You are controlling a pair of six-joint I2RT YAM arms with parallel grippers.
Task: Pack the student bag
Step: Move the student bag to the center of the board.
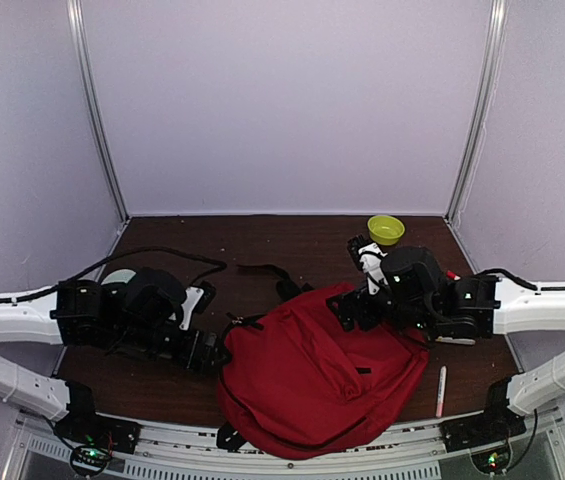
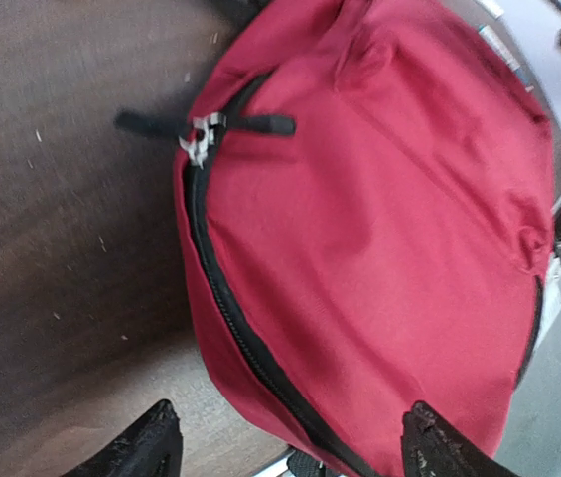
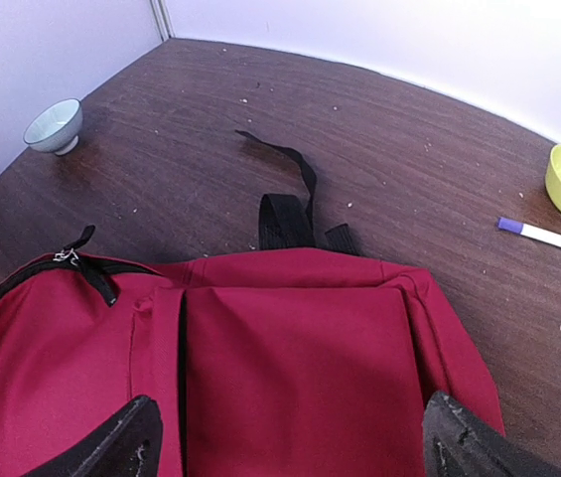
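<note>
Backpack (image 1: 312, 380) lies flat near-centre, with its near end at the table edge. Left gripper (image 2: 295, 437) sits at its left side, right gripper (image 3: 290, 437) over its far-right end. Both are empty, fingers wide. Zipper looks shut, zipper pull (image 2: 201, 134) free. Pen (image 1: 441, 390) lies outside on the right. Risk: pinching loose cloth instead of the pull could drag the bag off the near edge.

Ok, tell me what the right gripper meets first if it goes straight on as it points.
The student bag: its red fabric lies right ahead of the open right gripper, though depth is unclear.
</note>
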